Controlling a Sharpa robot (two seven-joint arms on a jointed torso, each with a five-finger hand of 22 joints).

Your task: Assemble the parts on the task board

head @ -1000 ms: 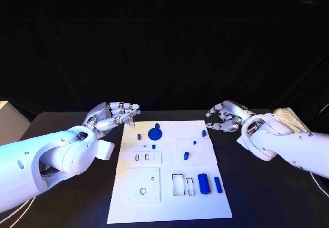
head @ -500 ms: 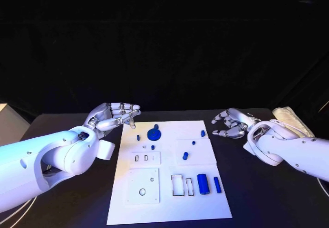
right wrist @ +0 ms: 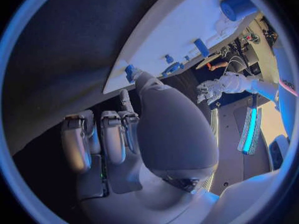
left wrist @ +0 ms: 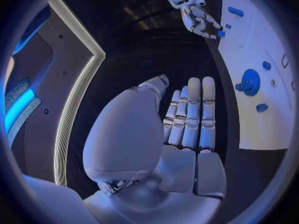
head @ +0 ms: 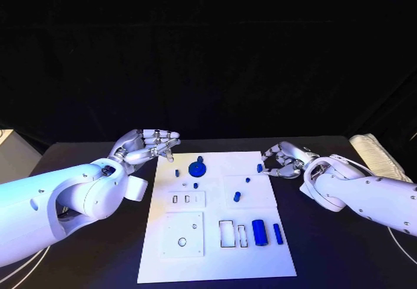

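Parts (head: 258, 227), blue, lay nearest me on task board (head: 217, 265); more stood at its far end. My right hand (head: 282, 161) touched a small blue piece (head: 260, 167) at the board's far right edge; whether it gripped, I couldn't tell. My left hand (head: 147, 146) hung curled, empty, beside the far left corner.

Black table (head: 87, 253) under task board (head: 213, 265)

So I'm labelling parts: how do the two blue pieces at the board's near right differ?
The larger blue cylinder is thick and sits next to the rectangular slots; the thin blue bar is slimmer and lies nearer the edge of the task board. Both are blue, lie flat lengthwise, side by side, untouched by either hand.
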